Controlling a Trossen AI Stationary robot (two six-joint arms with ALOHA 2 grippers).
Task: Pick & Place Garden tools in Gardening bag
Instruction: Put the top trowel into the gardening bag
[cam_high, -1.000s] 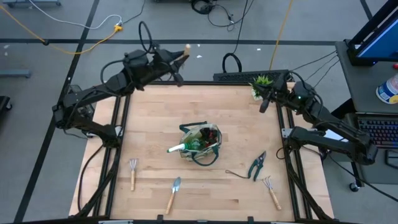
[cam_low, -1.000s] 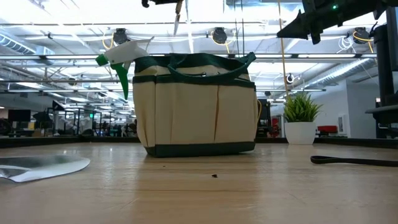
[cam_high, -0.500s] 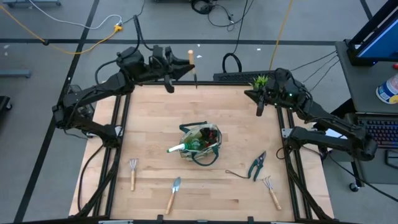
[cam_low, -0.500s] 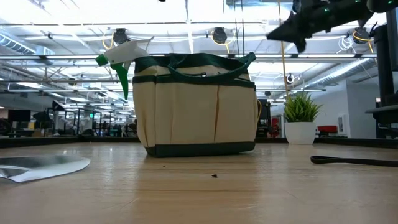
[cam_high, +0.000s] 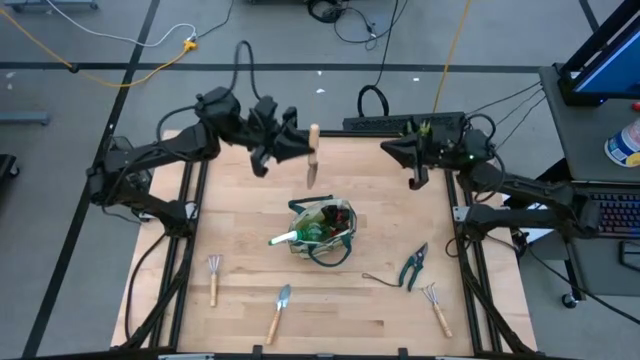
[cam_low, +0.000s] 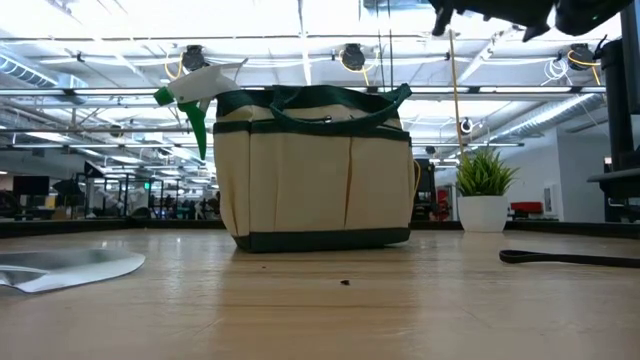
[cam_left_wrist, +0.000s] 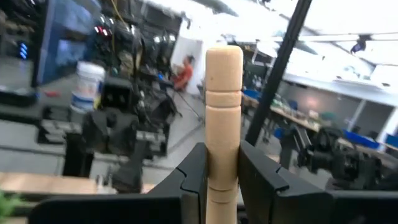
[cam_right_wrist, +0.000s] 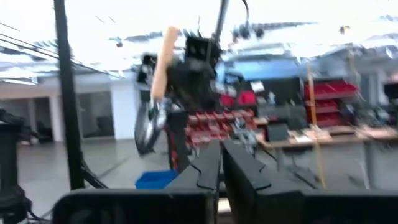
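Note:
My left gripper (cam_high: 303, 150) is shut on a wooden-handled garden tool (cam_high: 313, 152). It holds the tool in the air over the far middle of the table, just beyond the gardening bag (cam_high: 322, 228). The beige bag with green trim (cam_low: 315, 170) stands upright on its base, with a green spray bottle (cam_low: 200, 85) sticking out of it. My right gripper (cam_high: 385, 149) is raised at the far right and points left. Its fingers (cam_right_wrist: 217, 165) are shut on nothing. It also shows at the top of the low view (cam_low: 440, 15). My left gripper pinches the tool's round wooden handle (cam_left_wrist: 222, 155) between its two fingers (cam_left_wrist: 194, 177), below the handle's rounded top end (cam_left_wrist: 224, 59). The fingers come roughly level from the table's left and lie across the handle. The tool hangs upright, metal end (cam_high: 311, 178) down, clear of the table.
A fork-rake (cam_high: 213, 278), a trowel (cam_high: 279, 310), teal pruning shears (cam_high: 413, 265) and a second fork-rake (cam_high: 435, 308) lie along the near part of the table. A small potted plant (cam_low: 483, 195) stands at the far right corner.
My left gripper has carried the tool from beyond the far edge toward the bag. It rolled on the way, so the tool went from slanting to upright with its handle up. My right gripper has swung toward the table's left and tipped upward.

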